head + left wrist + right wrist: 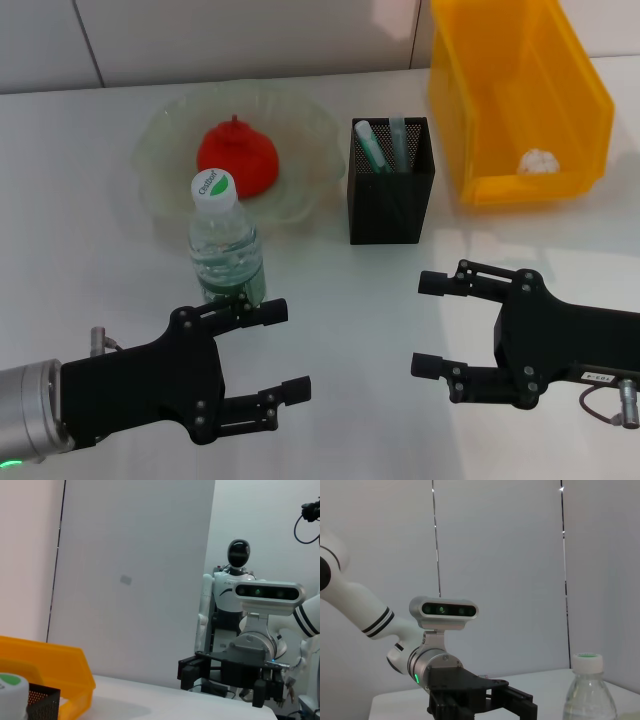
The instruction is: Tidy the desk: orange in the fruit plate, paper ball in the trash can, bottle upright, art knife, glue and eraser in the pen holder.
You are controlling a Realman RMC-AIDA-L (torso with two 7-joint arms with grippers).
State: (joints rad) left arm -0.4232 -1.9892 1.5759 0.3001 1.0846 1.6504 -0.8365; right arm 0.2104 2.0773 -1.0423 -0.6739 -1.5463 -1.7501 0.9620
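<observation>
The orange [237, 158], reddish, lies in the clear fruit plate [158, 150]. In front of the plate the bottle [226, 245] stands upright with a white and green cap. A black mesh pen holder [391, 200] holds two slim pale green and white items; I cannot tell which is the art knife or the glue. The eraser is out of view. A white paper ball [537, 162] lies in the yellow trash can [530, 188]. Near the table's front, my left gripper [284, 350] is open just before the bottle. My right gripper [429, 324] is open before the pen holder.
In the left wrist view I see the right gripper [222, 687], the trash can [55, 667], the pen holder [42, 702] and the bottle's cap [12, 687]. The right wrist view shows the left gripper [510, 702] and the bottle [587, 692]. White tabletop lies between the grippers.
</observation>
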